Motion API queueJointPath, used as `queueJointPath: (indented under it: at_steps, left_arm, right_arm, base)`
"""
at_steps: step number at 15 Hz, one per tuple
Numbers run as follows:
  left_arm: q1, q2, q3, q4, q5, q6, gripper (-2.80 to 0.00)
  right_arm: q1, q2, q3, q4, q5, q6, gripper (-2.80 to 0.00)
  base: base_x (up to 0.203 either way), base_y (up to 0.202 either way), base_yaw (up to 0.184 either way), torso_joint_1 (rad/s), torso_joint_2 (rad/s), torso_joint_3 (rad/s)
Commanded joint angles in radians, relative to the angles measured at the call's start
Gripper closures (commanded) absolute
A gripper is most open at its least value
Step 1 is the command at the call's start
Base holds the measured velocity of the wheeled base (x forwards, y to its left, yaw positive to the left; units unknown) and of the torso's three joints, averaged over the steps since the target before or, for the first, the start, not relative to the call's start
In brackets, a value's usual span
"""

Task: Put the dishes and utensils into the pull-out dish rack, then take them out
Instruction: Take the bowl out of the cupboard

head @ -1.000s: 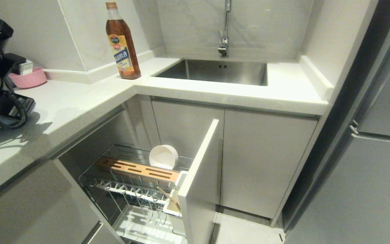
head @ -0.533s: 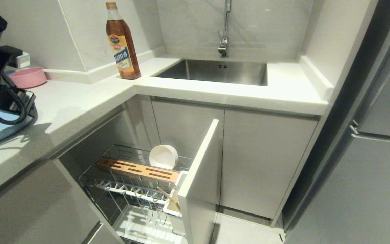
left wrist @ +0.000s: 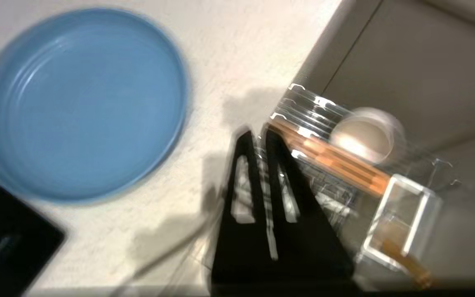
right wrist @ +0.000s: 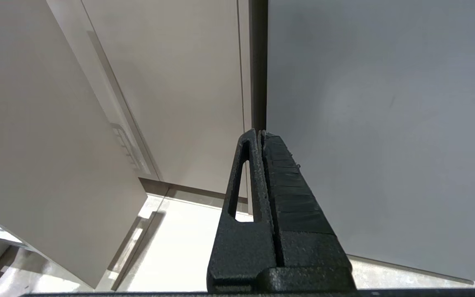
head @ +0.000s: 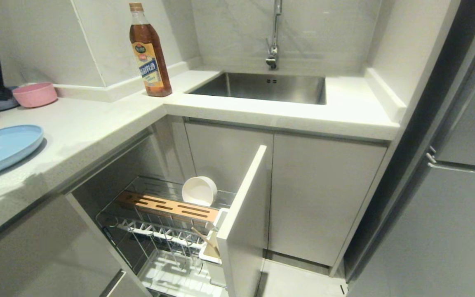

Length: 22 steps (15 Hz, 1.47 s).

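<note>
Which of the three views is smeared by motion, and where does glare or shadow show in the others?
Left wrist view: motion-smeared, the light-blue plate and white bowl soft-edged. Head view: sharp, with glare on the countertop and shadow inside the pull-out dish rack. Right wrist view: crisp, evenly lit, with a bright patch on the floor.

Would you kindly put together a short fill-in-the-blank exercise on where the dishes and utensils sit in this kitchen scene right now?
1. The light-blue plate lies flat on the ____.
2. The white bowl rests on its side inside the pull-out dish rack, just behind the slotted ____ strip.
3. The brown bottle stands on the counter to the left of the ____.
4. The left gripper has its fingers ____ and holds nothing.

Missing words: countertop; wood; sink; shut
</note>
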Motion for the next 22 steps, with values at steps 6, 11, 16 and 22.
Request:
queueJointPath:
  at_steps: [6,11,16,22]
  left_arm:
    - [-0.363,-0.002,0.263,-0.182,0.008,-0.669,0.0]
    - [-0.391,0.246,0.326,-0.279,0.029,-0.782,0.0]
    - [-0.354,0.457,0.358,-0.46,0.022,-0.788,0.0]
    - [-0.261,0.572,0.416,-0.657,-0.139,-0.738,0.0]
  right_arm:
    - [0.0,0.0,0.0,0.0,0.0,0.0,0.0]
    - [0.0,0.0,0.0,0.0,0.0,-0.001,0.0]
    - [0.0,0.0,0.0,0.0,0.0,-0.001,0.0]
    - [0.0,0.0,0.0,0.0,0.0,0.001,0.0]
  base:
    - [0.0,0.0,0.0,0.0,0.0,0.0]
    - [0.0,0.0,0.0,0.0,0.0,0.0]
    - [0.0,0.0,0.0,0.0,0.0,0.0]
    - [0.0,0.0,0.0,0.0,0.0,0.0]
